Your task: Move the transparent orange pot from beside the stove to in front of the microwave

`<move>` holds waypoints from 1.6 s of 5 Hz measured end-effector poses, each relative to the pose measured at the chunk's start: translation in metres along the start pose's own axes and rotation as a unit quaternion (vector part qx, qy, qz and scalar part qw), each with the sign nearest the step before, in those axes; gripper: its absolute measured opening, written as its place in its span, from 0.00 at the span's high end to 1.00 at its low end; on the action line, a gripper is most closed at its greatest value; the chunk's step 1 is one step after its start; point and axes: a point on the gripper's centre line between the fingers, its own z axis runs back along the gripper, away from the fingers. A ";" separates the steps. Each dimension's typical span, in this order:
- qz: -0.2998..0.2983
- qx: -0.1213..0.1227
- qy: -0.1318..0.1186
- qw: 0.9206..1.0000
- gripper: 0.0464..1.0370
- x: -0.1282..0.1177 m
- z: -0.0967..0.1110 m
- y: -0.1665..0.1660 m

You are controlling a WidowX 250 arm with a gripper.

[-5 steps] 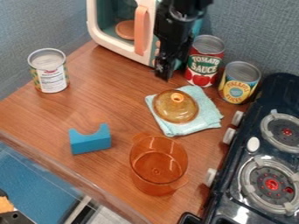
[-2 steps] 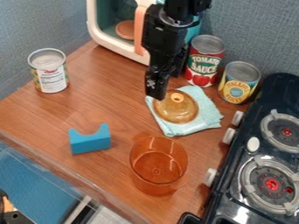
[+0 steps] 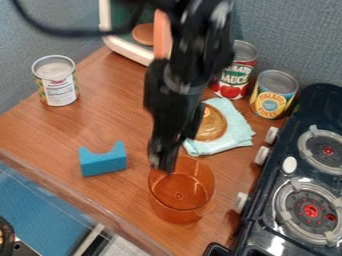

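Tool (image 3: 163, 164) hangs at one orange pot (image 3: 179, 212); three cans (image 3: 272, 97) stand about.

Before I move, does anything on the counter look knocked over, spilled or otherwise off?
Nothing looks spilled or broken. The three cans stand upright, as does the orange pot, with the pincer near its rim. Only the cloth looks slightly untidy: it lies askew, its edges uneven, under the amber lid, which is partly hidden.

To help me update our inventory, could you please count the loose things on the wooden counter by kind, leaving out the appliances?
Food cans: 3
Transparent orange pot: 1
Amber lid: 1
Light blue cloth: 1
Notched blue block: 1
Total: 7
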 end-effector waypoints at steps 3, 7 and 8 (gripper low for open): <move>-0.015 0.053 0.023 0.998 0.04 0.007 -0.058 0.020; -0.046 0.052 0.015 0.997 0.70 0.003 -0.087 0.020; -0.047 0.052 0.016 0.997 0.90 0.004 -0.086 0.021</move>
